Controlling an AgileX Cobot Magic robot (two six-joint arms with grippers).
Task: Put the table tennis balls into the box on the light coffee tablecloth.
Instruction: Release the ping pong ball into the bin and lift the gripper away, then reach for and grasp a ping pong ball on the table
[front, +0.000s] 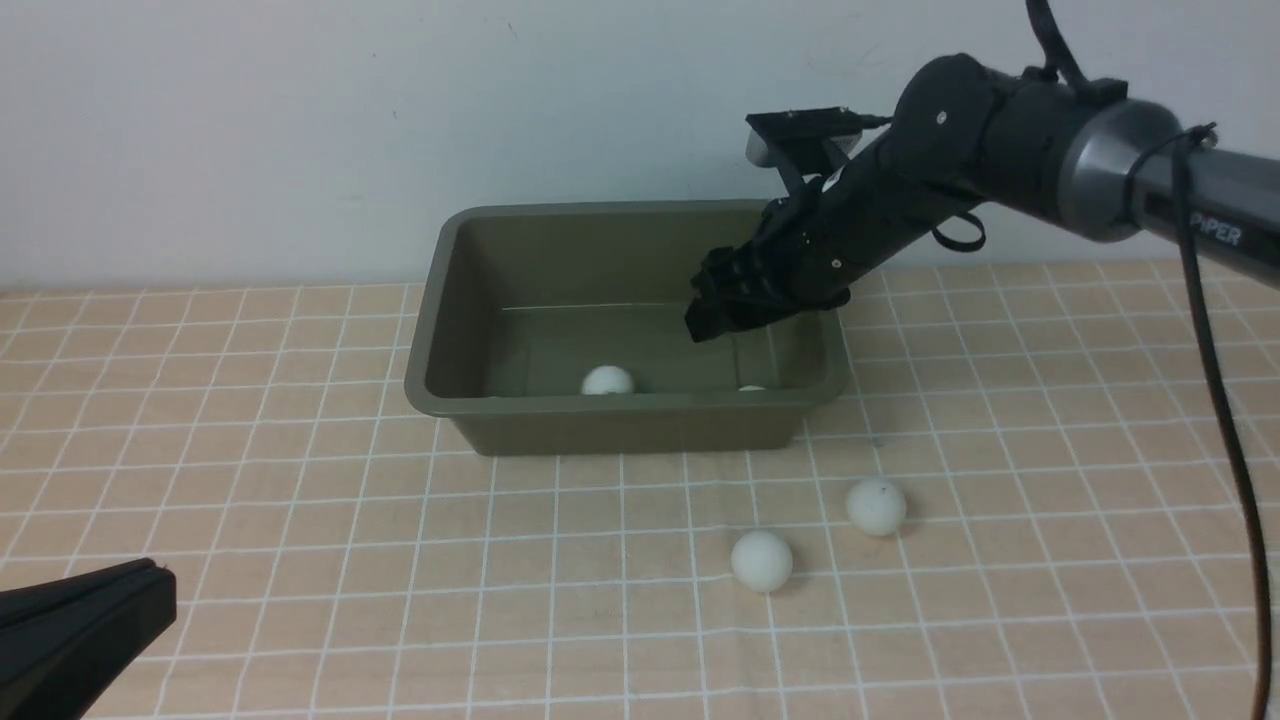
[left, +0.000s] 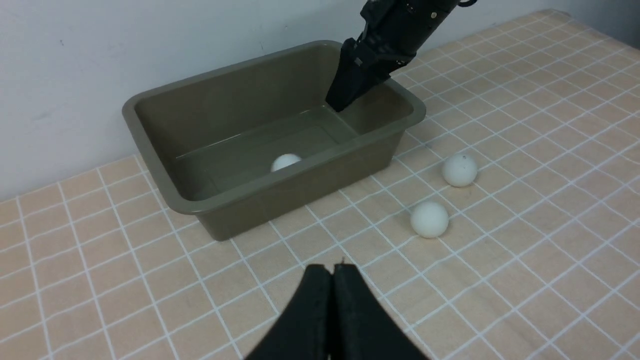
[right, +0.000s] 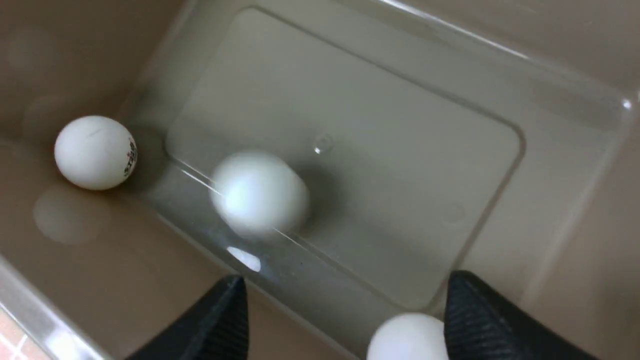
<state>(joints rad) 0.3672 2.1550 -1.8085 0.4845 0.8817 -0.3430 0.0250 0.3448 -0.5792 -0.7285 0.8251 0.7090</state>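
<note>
RIGHT END EFFECTOR OVER THE BOX: The right end effector (front: 712, 315) hangs inside the right end of the box (front: 620, 430). Its two black fingers (right: 215, 320) are spread wide with nothing gripped between them. Below it on the box floor lies a white table tennis ball (right: 407, 337), just beside one finger and partly cut off by the edge of the right wrist view. Whether ball and finger touch cannot be told. A second ball (right: 260, 192), smeared by blur, shows farther along the floor. A third ball (right: 95, 152), bearing a dark printed logo, rests where the floor meets a wall.

From the front, only one ball in the box shows plainly, against the near wall about midway along it, left of and lower than the end effector. A sliver of another shows over the near rim, under the fingers.

The olive-green box stands at the far middle of the light coffee tablecloth (front: 300, 520), which covers the tabletop. Two more balls lie outside on the cloth, near and right of the box. The right-hand ball (front: 876, 505) is close to the box's near right corner. The nearer ball (front: 761, 560) sits slightly left of it, and the two are apart.

At the near left, well apart from the box and balls, the left end effector (left: 333, 270) hangs high with its fingers pressed together, holding nothing.
</note>
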